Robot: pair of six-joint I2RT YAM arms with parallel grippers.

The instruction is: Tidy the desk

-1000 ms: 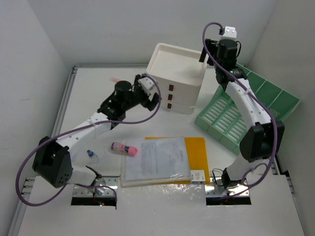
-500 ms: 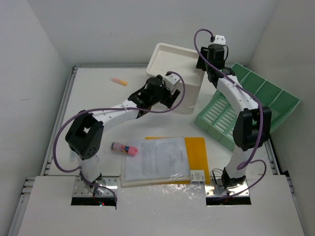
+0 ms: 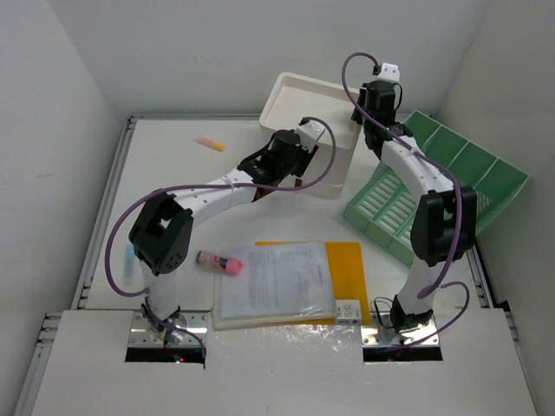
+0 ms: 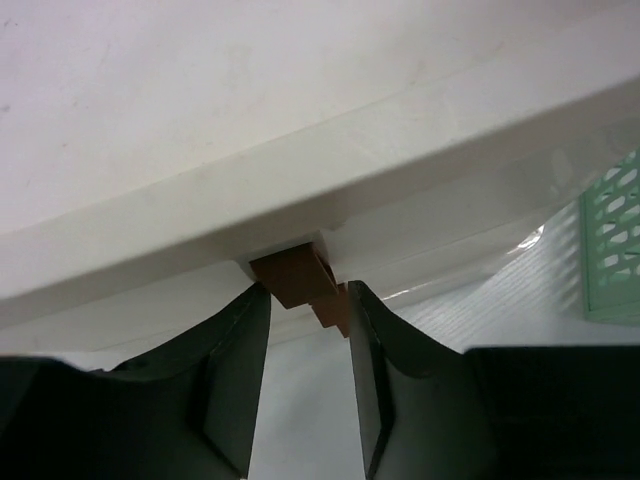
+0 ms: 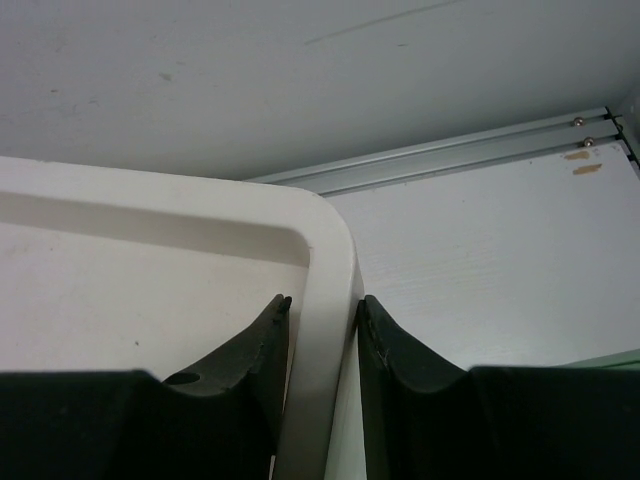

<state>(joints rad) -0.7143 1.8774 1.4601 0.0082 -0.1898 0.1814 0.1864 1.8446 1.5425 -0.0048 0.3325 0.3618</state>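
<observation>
The desk (image 3: 173, 178) is a white tabletop with metal rails. At its back stands a white three-drawer box (image 3: 303, 104) with brown handles. My left gripper (image 3: 293, 163) is at the box's front. In the left wrist view its jaws (image 4: 307, 292) are closing on the top brown drawer handle (image 4: 295, 272), one finger on each side. My right gripper (image 3: 362, 120) sits over the box's back right corner. In the right wrist view it (image 5: 322, 300) is shut on the box's raised rim (image 5: 328, 245), one finger inside and one outside.
A green slotted file rack (image 3: 434, 186) lies right of the box. Near the front lie a sheet stack (image 3: 273, 282) on a yellow folder (image 3: 351, 258), a pink marker (image 3: 218, 261) and a small white box (image 3: 349, 310). An orange piece (image 3: 208, 143) lies at the back left, a blue item (image 3: 130, 258) at the left edge.
My left arm swung right to the drawer box's front and its jaws are closing on the handle. My right gripper dropped onto the box's rim and closed on it.
</observation>
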